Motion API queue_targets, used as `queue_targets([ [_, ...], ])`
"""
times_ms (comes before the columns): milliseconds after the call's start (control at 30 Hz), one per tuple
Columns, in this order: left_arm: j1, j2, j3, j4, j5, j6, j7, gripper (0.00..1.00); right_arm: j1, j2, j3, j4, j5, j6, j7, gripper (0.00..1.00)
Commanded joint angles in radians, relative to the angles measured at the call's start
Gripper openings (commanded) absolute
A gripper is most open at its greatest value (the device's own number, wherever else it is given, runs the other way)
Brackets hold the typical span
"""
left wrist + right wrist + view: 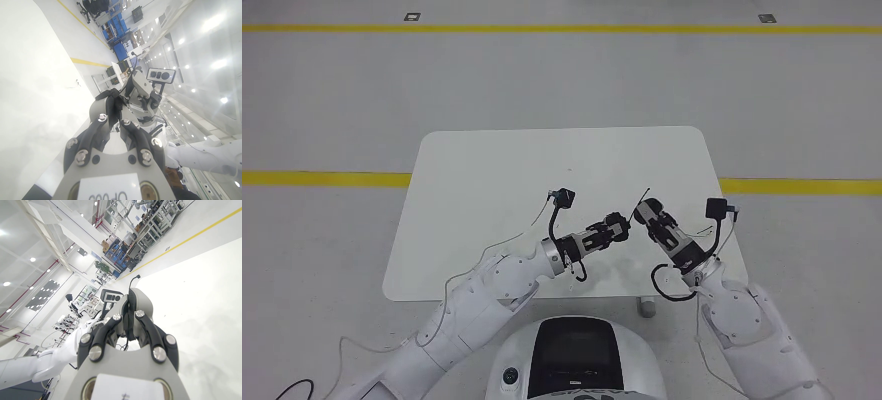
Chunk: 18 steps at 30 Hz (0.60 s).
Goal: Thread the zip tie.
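One thin black plastic zip tie [131, 281], two grippers. The right gripper [130, 298] has its fingers clamped on the tie, with the head end poking out past the tips. The left gripper [111, 98] is just beside it, fingers pressed together; can't tell if anything's between them. Both sit above one white rounded table [492, 180], on a grey floor with two yellow lines [542, 28].

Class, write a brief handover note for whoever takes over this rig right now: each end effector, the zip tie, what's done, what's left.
Right end effector: shut on the zip tie, one end poking past its tips.
Left end effector: shut, tips close to the right's, above the table's middle; whether it holds the tie is hidden.
Done: tie is up off the table.
Left: no closed loop shows, so threading is not yet done.
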Motion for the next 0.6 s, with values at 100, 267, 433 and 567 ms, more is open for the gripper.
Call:
queue_targets([
  [100, 0.000, 0.000, 0.000, 0.000, 0.000, 0.000, 0.000, 0.00, 0.001, 0.011, -0.009, 0.002, 0.000, 0.000, 0.004, 0.00],
  [267, 0.000, 0.000, 0.000, 0.000, 0.000, 0.000, 0.000, 0.00, 0.008, 0.022, -0.019, 0.009, 0.008, 0.000, 0.011, 0.00],
  [433, 0.000, 0.000, 0.000, 0.000, 0.000, 0.000, 0.000, 0.00, 0.015, 0.031, -0.026, 0.007, 0.018, 0.000, 0.005, 0.00],
  [567, 0.000, 0.000, 0.000, 0.000, 0.000, 0.000, 0.000, 0.00, 0.014, 0.039, -0.031, -0.004, 0.015, 0.000, -0.022, 0.00],
])
